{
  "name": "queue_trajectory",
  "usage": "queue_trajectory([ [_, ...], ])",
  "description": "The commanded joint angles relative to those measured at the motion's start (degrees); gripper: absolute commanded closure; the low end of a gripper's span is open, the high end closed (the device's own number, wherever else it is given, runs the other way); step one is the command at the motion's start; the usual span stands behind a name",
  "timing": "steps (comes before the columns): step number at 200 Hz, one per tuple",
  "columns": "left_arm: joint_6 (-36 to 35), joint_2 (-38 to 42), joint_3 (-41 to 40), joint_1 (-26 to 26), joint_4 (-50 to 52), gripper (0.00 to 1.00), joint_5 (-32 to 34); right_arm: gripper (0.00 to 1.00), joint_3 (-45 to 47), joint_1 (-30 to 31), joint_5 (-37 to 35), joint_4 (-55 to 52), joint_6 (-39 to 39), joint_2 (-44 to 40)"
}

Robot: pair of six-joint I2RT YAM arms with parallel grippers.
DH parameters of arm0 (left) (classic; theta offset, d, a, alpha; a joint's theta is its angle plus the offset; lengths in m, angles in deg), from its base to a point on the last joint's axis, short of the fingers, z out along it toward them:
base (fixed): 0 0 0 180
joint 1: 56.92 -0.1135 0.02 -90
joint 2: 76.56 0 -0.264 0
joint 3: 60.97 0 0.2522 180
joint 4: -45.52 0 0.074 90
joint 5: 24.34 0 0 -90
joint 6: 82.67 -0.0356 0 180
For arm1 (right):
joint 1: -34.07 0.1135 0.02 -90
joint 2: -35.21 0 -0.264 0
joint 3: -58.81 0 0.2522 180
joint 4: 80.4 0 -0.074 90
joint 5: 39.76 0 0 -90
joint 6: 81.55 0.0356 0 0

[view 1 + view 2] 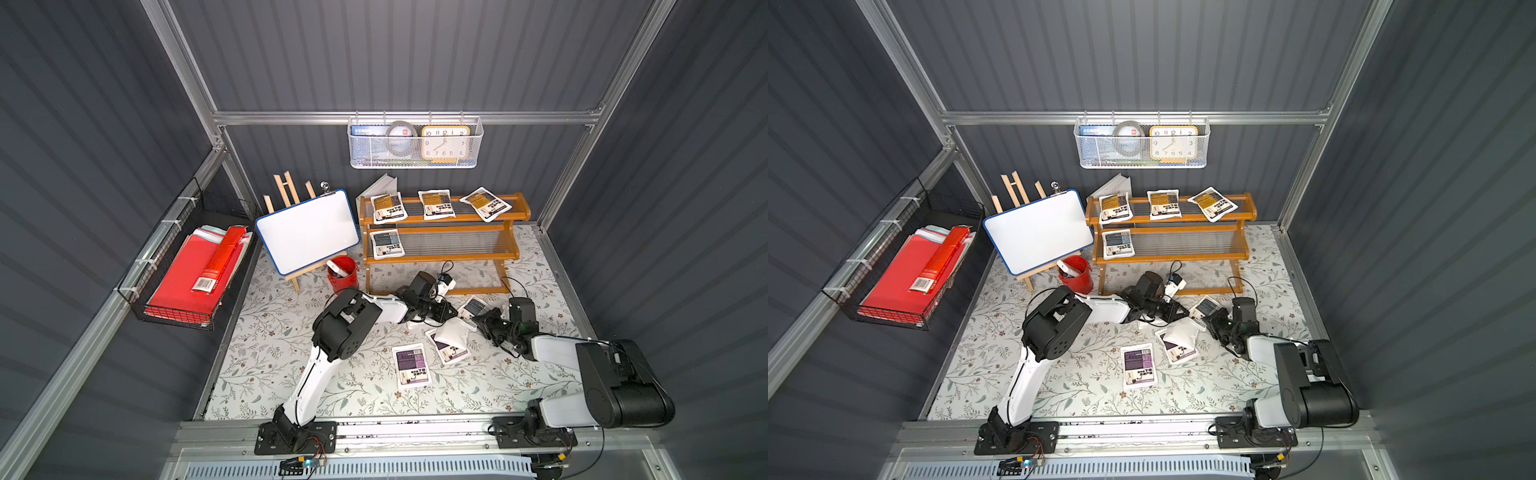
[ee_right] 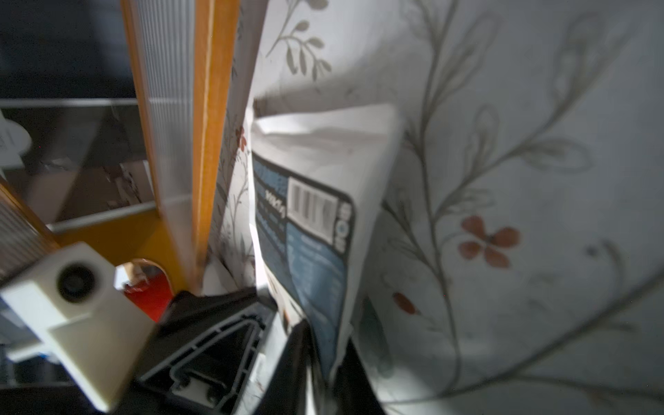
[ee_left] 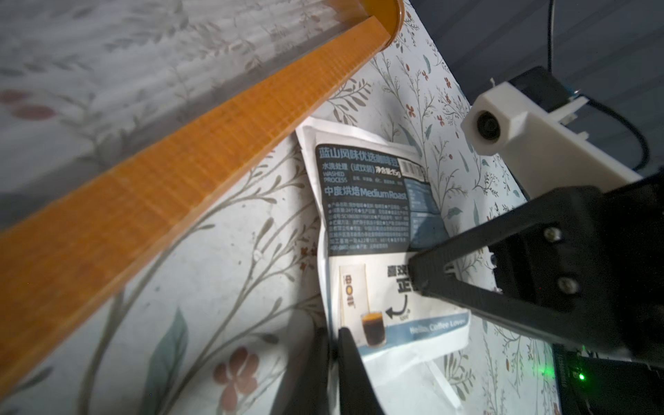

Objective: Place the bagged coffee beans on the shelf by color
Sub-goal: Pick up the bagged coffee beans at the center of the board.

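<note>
The left gripper (image 1: 451,312) and the right gripper (image 1: 478,322) were low over the floral tabletop (image 1: 291,353), just in front of the wooden shelf (image 1: 436,228), both at one blue-grey coffee pouch (image 1: 476,307) lying label up beside the shelf's bottom rail; in the right wrist view the right gripper's fingers (image 2: 298,366) were clamped on that pouch's edge; in the left wrist view the left gripper's fingers (image 3: 350,366) stood almost together at the pouch's corner, apparently pinching its edge, though shadow hid the contact itself. In both top views three amber pouches (image 1: 436,203) lay side by side on the shelf's top tier; a second blue-grey pouch (image 1: 386,244) lay on the middle tier at the end nearer the whiteboard (image 1: 307,230). On the cloth, nearer the arm bases, one purple pouch (image 1: 410,365) lay alone; another purple pouch (image 1: 449,354) was partly covered by a plain white pouch (image 1: 453,332) that lay close to both grippers.
</note>
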Motion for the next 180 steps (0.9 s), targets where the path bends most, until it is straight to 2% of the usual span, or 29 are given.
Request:
queue_trajectory([
  [1,1.00,4.09,-3.42,-0.03,1.33,0.83,1.10,1.00,0.12,0.38,-1.45,-0.52,-1.16,-2.42],
  [28,4.29,9.29,-7.82,-2.17,-1.29,0.60,1.61,1.00,-0.13,0.40,-1.69,-5.82,-4.50,-5.96],
  [52,9.00,14.98,-12.71,-6.60,-6.77,0.48,-2.67,1.00,-0.47,0.46,-0.12,-11.50,-8.70,-10.11],
  [71,11.24,19.88,-15.54,-9.90,-10.53,0.47,-6.55,1.00,-1.21,0.49,3.00,-15.50,-12.69,-14.75],
  [87,7.93,22.87,-14.28,-10.65,-6.12,0.46,-7.29,1.00,-3.01,0.79,5.42,-20.00,-16.42,-18.09],
  [97,5.62,24.52,-13.39,-10.69,-3.39,0.41,-7.74,1.00,-4.56,1.07,6.71,-22.41,-18.59,-20.29],
  [123,5.90,28.22,-14.76,-11.67,-3.79,0.39,-9.46,1.00,-7.18,1.52,10.16,-24.92,-22.23,-24.73],
  [150,10.15,30.45,-18.46,-13.58,-9.07,0.37,-12.65,1.00,-9.95,1.78,13.29,-24.53,-23.63,-25.04],
  [180,13.41,32.51,-21.88,-15.02,-14.05,0.37,-12.71,1.00,-13.58,2.97,14.98,-24.36,-24.58,-22.45],
])
